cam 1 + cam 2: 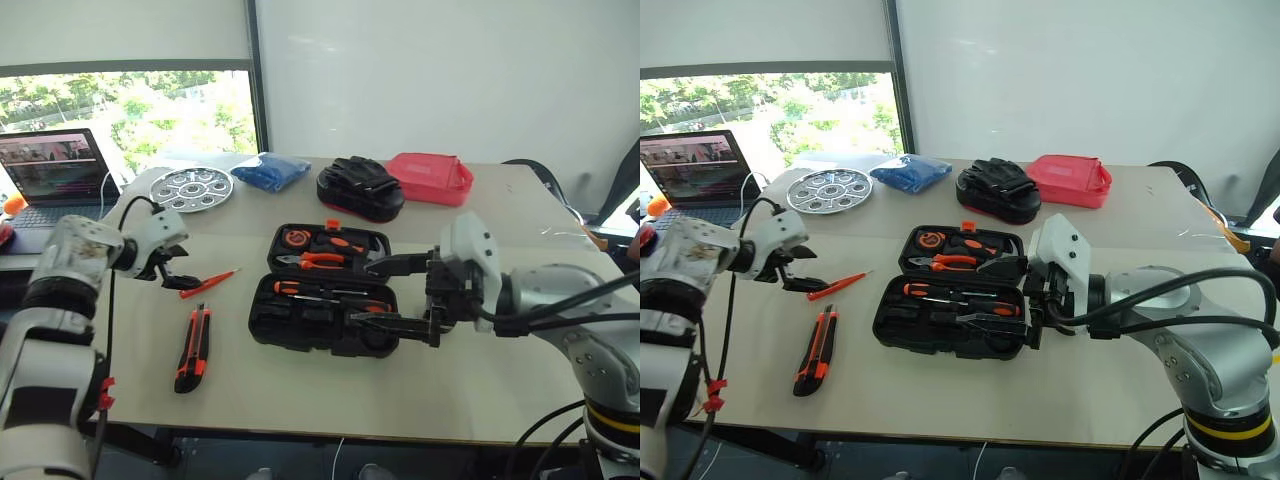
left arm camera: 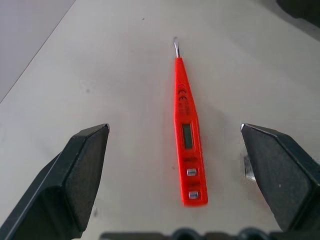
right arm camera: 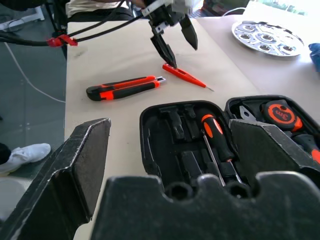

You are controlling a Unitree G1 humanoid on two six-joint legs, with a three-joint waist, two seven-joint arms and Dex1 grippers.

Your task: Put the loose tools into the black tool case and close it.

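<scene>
Because the black tool case point(image 1: 325, 290) lies open flat near the middle of the desk point(image 1: 420, 390), its moulded recesses face up and we can drop tools straight into them; several slots already carry orange-handled tools, with pliers and a tape measure in the far half and a screwdriver point(image 3: 216, 134) in the near half, while some near recesses look empty. Out at about nine o'clock from the case, the slim orange tester pen point(image 1: 210, 283) lies loose on the desk, and our left gripper point(image 2: 175, 165) hangs just over it with its fingers point(image 2: 82, 170) spread wide to either side of the pen's body and holding nothing, which we judge to be the line-up for a pinch across the barrel. At about eight o'clock from the case, the utility knife point(image 1: 193, 348) lies on its side, untouched and apart from the pen. Our right gripper point(image 1: 400, 295) hovers at the case's three o'clock edge, its fingers standing wide apart with nothing between them. Further out, at eleven o'clock, sits the round silver tray point(image 1: 190, 188). As for writing, the pen bears small printed marks, a little display window and two buttons, but we cannot read any of it.
</scene>
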